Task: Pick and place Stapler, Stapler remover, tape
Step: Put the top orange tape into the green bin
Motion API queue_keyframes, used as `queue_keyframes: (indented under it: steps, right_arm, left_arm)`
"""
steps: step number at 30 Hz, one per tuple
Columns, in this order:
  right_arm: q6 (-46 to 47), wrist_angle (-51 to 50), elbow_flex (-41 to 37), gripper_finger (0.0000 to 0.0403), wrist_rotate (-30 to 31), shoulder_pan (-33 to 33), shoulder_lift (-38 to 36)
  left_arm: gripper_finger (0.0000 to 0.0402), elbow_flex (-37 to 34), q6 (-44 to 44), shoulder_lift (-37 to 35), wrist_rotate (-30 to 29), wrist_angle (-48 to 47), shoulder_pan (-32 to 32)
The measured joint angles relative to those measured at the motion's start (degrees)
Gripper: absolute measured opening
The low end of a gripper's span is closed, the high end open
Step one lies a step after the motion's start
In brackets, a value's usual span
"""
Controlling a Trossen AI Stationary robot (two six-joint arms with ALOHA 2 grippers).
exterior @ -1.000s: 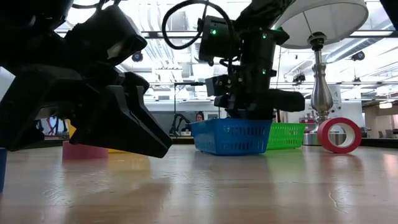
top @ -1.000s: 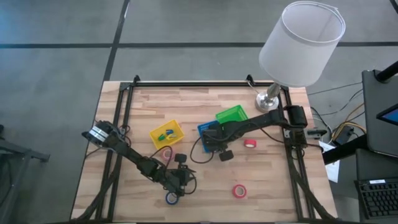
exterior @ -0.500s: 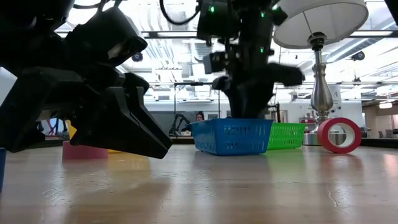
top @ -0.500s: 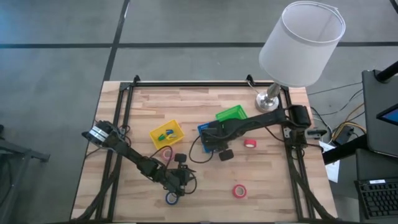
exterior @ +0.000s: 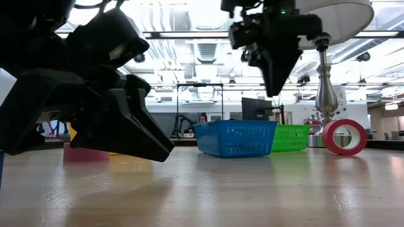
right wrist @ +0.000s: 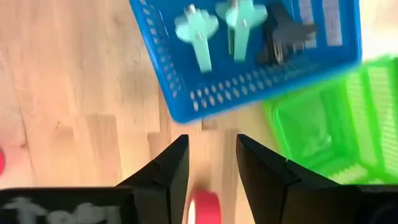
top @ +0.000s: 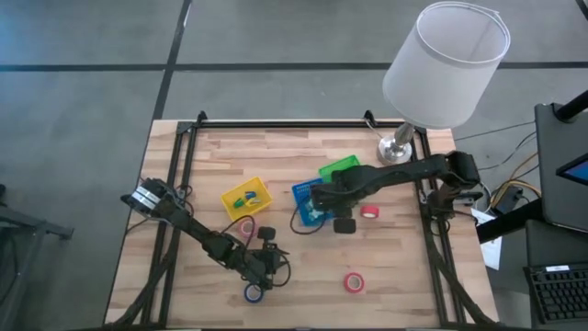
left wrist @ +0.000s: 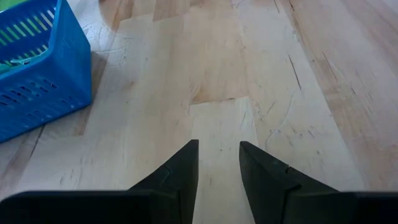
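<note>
My right gripper hangs open and empty above the table beside the blue bin. In the right wrist view the gripper points down, with a red tape roll on the wood below it. The blue bin holds two mint-green staple removers and a black one. My left gripper sits low near the table's near edge, open over bare wood, close to the blue tape roll and pink roll. I see no stapler.
A yellow bin with small items sits left of the blue bin, and a green bin sits behind it. Another red roll lies near the near edge. A lamp stands at the far right corner. Open wood lies between the bins and the near edge.
My right gripper has risen out of the blue bin and now hangs well above it, shifted slightly toward the table's right. The bins and tape rolls have stayed where they were.
</note>
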Motion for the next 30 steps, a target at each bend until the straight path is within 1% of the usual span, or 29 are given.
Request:
queue_keyframes:
  steps: [6,15,23,27,30]
  right_arm:
    - [5.41,-2.89,-6.41,0.0141,-0.05,0.33,-4.54]
    - [10.52,-3.50,-17.96,0.0191,-0.20,0.30,-8.62]
    - [9.69,0.41,-25.75,0.0219,0.14,0.23,-8.05]
    - [7.30,4.32,-28.19,0.0220,0.12,0.25,-8.03]
    - [6.99,4.63,-28.71,0.0209,0.12,0.25,-8.03]
  left_arm:
    - [0.0119,0.00,-0.60,0.00,0.01,-0.12,0.00]
    - [0.0119,0.01,-1.64,0.00,-0.01,-0.02,0.14]
    - [0.0119,0.02,-1.64,0.00,-0.01,0.01,0.80]
    - [0.0119,0.11,-1.61,0.00,-0.01,0.02,0.94]
    - [0.0119,0.20,-1.33,0.00,-0.01,0.04,1.06]
